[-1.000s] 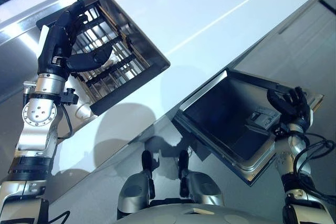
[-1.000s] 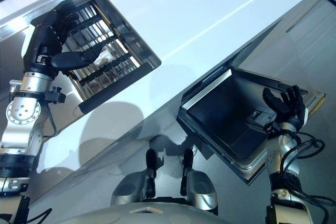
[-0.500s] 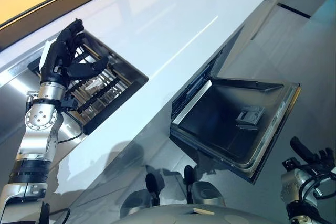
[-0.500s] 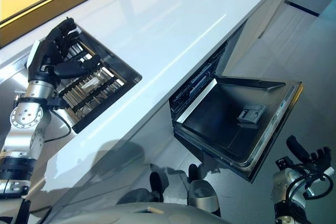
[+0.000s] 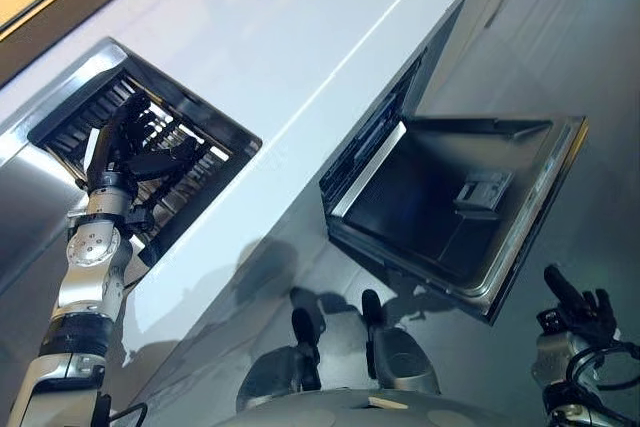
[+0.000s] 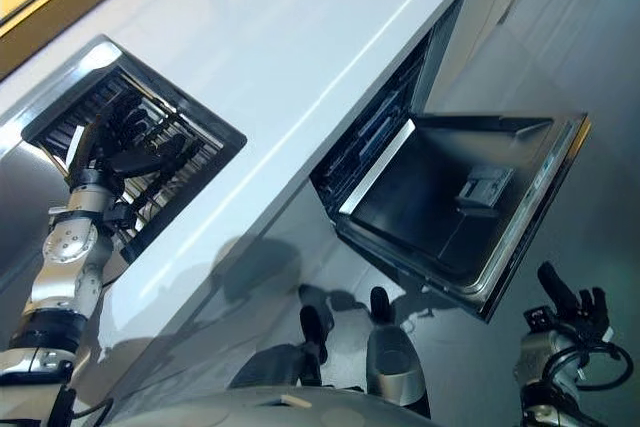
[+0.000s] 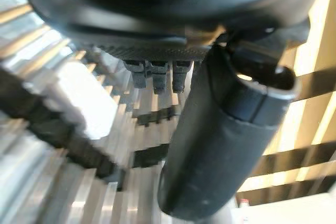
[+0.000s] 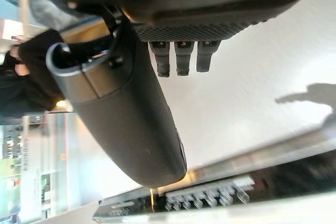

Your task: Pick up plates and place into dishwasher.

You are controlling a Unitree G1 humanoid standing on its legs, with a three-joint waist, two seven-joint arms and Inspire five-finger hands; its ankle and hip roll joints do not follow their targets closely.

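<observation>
Eye views: left hand (image 5: pixel 135 147) hovers over the steel sink's dark slatted drying rack (image 5: pixel 200 172) at the left end of the white glossy countertop (image 5: pixel 300 37), fingers loosely spread, holding nothing. Stainless dishwasher door (image 5: pixel 460 212) hangs open below the counter edge. Right hand (image 5: pixel 575 307) low right, fingers straight, empty

Left wrist view: a blurred pale plate-like shape (image 7: pixel 84 95) lies among the slats

The dishwasher (image 5: pixel 450 212) stands open under the white bench (image 5: pixel 300 57), its steel-lined door folded down flat; dark racks show inside; a dispenser sits on the door's inner face.
</observation>
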